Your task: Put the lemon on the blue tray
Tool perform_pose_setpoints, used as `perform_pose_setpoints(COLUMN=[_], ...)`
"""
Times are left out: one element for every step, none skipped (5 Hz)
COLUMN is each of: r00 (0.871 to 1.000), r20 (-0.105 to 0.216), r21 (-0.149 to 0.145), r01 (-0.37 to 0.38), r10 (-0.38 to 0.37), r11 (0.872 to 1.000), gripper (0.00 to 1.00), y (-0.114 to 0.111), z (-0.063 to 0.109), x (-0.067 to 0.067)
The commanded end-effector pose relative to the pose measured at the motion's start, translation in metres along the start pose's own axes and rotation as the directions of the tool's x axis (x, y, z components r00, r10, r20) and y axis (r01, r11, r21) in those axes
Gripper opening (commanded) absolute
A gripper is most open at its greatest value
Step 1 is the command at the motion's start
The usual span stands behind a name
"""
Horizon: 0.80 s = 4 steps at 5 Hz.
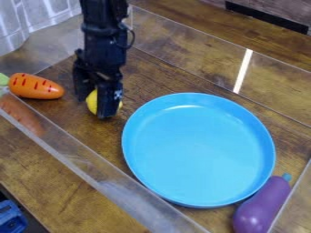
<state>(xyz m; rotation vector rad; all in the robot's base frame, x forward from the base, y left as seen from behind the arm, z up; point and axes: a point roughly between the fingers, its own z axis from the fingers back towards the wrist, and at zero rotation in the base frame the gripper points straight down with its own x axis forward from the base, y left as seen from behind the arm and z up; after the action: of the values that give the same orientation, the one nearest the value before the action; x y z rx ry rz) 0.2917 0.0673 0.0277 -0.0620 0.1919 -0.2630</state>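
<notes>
The lemon (97, 105) is a small yellow oval lying on the wooden table just left of the blue tray (201, 150), a large round sky-blue plate with a shallow rim. My black gripper (97, 94) points down over the lemon, open, with one finger on each side of it. Most of the lemon is hidden behind the fingers. I cannot tell whether the fingers touch it. The tray holds nothing.
An orange carrot (35, 86) lies at the left edge. A purple eggplant (264, 209) lies at the tray's lower right. A clear plastic wall (73, 150) runs along the near left side of the work area.
</notes>
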Motion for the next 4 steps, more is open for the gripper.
perform_pose_setpoints(r00=[0.999, 0.999, 0.997, 0.994], r20=[0.04, 0.039, 0.04, 0.044], r21=[0.022, 0.019, 0.018, 0.015], r01=[0.022, 0.033, 0.068, 0.1], r10=[-0.023, -0.033, -0.069, -0.1], r11=[1.0, 0.999, 0.998, 0.995], gripper=[0.0, 0.0, 0.0, 0.0], y=[-0.003, -0.007, -0.007, -0.006], z=[0.004, 0.001, 0.0, -0.001], x=[0.011, 0.019, 0.023, 0.026])
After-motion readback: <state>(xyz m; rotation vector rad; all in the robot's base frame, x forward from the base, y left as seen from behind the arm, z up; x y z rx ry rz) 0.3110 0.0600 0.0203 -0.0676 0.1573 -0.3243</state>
